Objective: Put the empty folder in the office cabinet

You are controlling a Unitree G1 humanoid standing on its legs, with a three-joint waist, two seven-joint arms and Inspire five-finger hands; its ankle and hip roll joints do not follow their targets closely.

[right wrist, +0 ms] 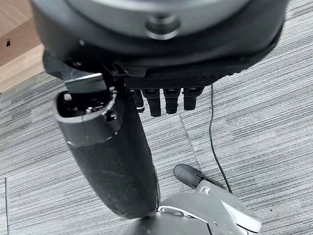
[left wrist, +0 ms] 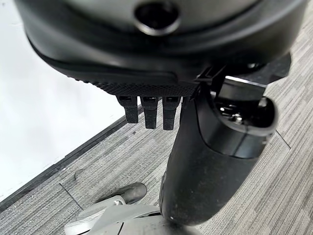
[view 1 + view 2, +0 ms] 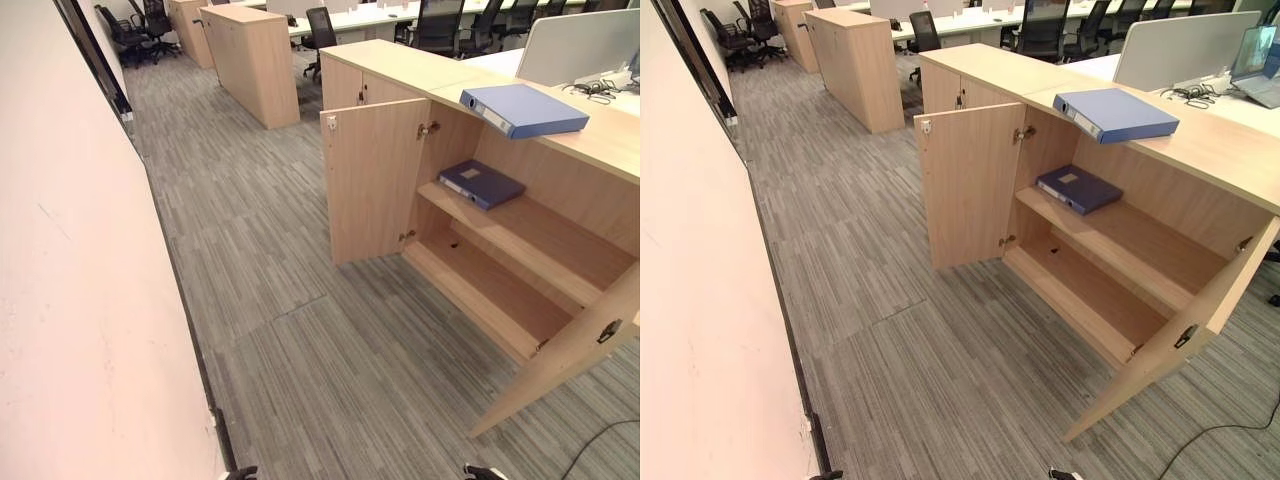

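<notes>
No legible txt on folders or cabinet.

One folder point(image 3: 523, 109) atop the open cabinet point(image 3: 380, 190), another folder point(image 3: 481, 183) on its upper shelf point(image 3: 530, 235).

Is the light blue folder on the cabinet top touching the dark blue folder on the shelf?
Apart. In the right eye view, the light blue folder lies on the cabinet top, and the dark blue folder lies on the upper shelf below, with the wooden top between them.
</notes>
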